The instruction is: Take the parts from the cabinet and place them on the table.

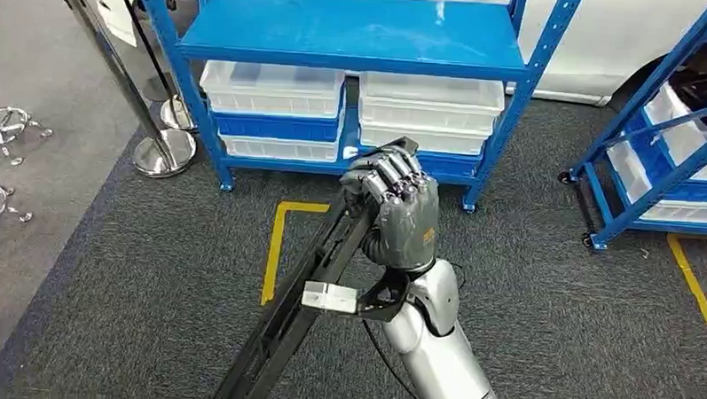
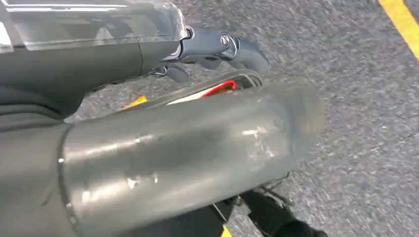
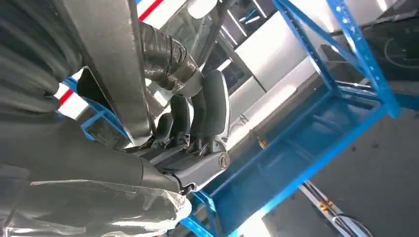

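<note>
Directly in front of the blue shelving rack, on the near side of its lower shelf, the right robot hand is raised over dark grey carpet, fingers curled tight around a long black bracket-like part. That part slants from the hand down and away from the rack toward the robot's own body, its upper end just short of the rack's bottom edge and clear of the white plastic bins stacked on the lowest shelf. A yellow floor line bends in an L on the carpet just before the rack, partly under the part. Open carpet spreads either side of the hand; to the rack's left a chrome stanchion base stands near the rack's corner post, and to its right a second blue rack with white bins stands well apart across a gap of carpet. The silver forearm rises steeply from below, the back of the hand facing the camera. From the right wrist, dark fingers wrap a flat dark bar. The left robot hand hangs over carpet, blurred; whether its fingers are apart or together cannot be told.
</note>
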